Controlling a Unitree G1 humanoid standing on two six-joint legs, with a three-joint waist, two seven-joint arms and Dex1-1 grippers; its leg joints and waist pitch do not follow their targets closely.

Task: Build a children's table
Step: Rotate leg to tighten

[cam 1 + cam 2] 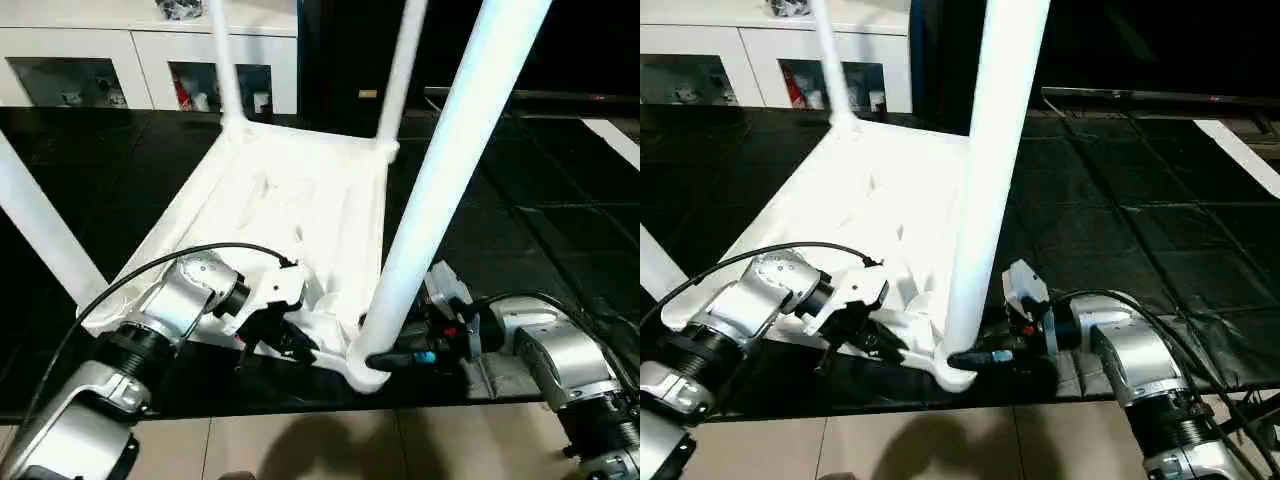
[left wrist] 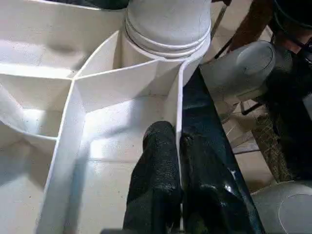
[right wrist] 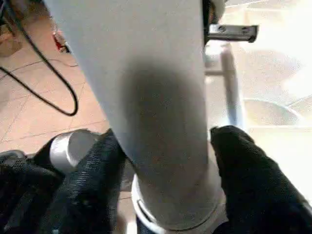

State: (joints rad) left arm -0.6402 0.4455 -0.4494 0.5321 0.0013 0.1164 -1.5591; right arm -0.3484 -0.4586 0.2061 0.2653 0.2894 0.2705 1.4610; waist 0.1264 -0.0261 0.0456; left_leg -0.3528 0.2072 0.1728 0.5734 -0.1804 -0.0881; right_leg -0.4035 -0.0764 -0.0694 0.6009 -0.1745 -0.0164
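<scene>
The children's table lies upside down on a black mat, its white ribbed top [image 1: 290, 200] facing up. Legs stand in the corner sockets: two far ones [image 1: 225, 60] [image 1: 400, 70], one at the left [image 1: 35, 225], and the near-right leg [image 1: 440, 170]. My left gripper [image 2: 178, 146] is shut on the thin rim wall of the top, close to the near-right socket [image 2: 165, 53]. My right gripper [image 3: 163, 161] clasps the near-right leg just above its socket, one black finger [image 3: 92, 185] pressed on each side.
A white cabinet with glass doors [image 1: 150, 70] stands behind the table. The black mat [image 1: 520, 230] spreads to the right and back. Tan tiled floor [image 1: 300, 440] runs along the near edge. Black cables [image 1: 150, 270] loop over my forearms.
</scene>
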